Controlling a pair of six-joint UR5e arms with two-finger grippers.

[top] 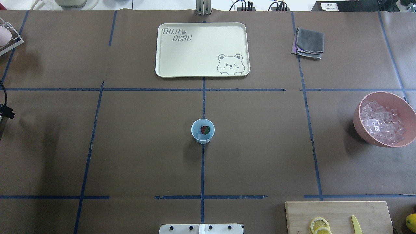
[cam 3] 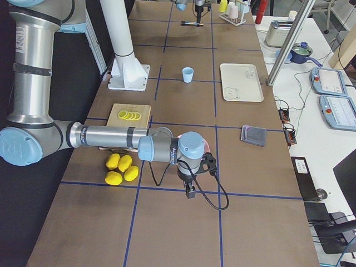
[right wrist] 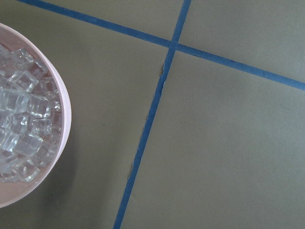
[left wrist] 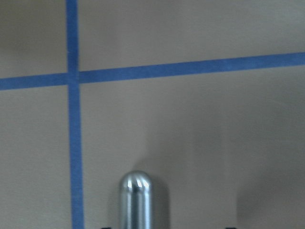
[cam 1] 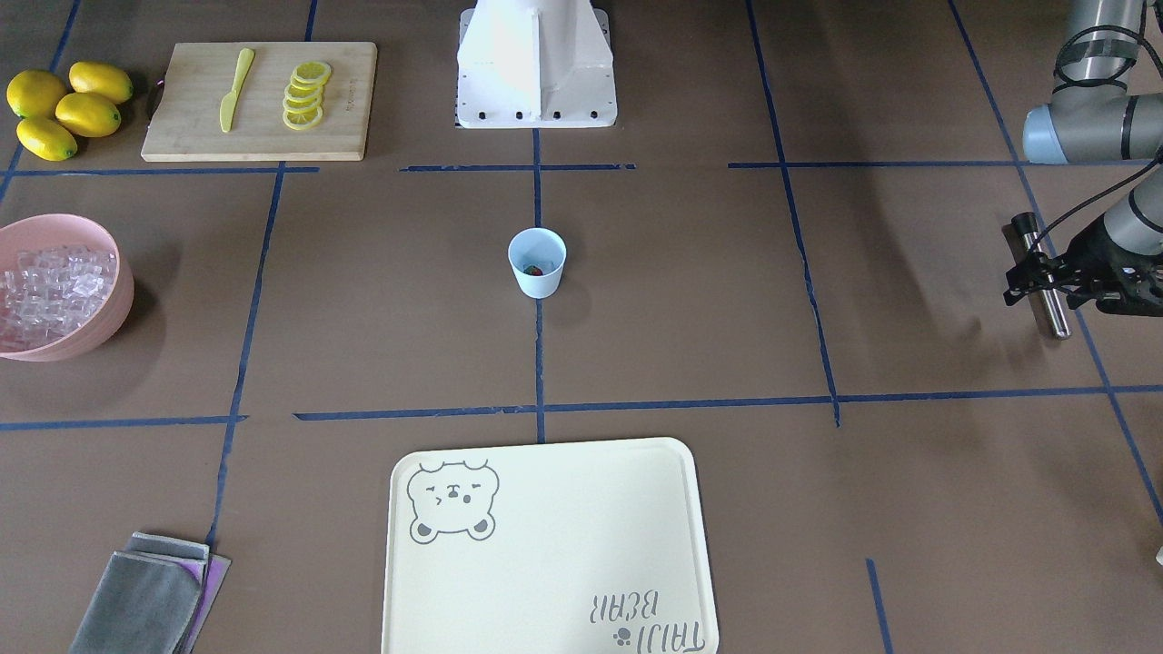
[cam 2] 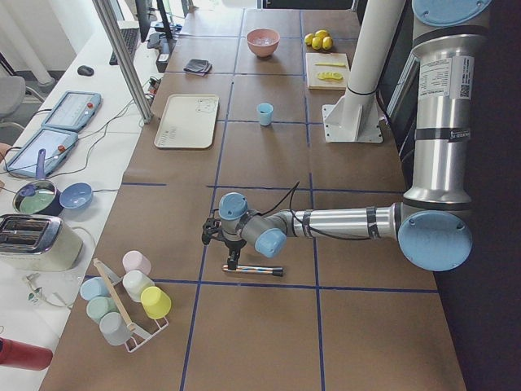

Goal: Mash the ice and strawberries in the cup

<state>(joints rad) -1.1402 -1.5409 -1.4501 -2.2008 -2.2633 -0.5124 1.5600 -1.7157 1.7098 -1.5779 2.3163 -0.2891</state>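
Cup [cam 1: 537, 263] pale-blue plastic | L gripper [cam 1: 1045, 287] at steel rod [cam 1: 1055, 315], grip unclear | R gripper [cam 3: 190, 192] unclear

Overhead and front-facing: both high, from opposite sides, steeply down on the counter [top: 130, 156], sharing the cup [top: 197, 134]. Side views: far, along the counter from either end. Wrist views: very close, straight down.

A metal rod [left wrist: 136, 200]'s rounded tip shows below crossing blue tape lines [left wrist: 72, 78].
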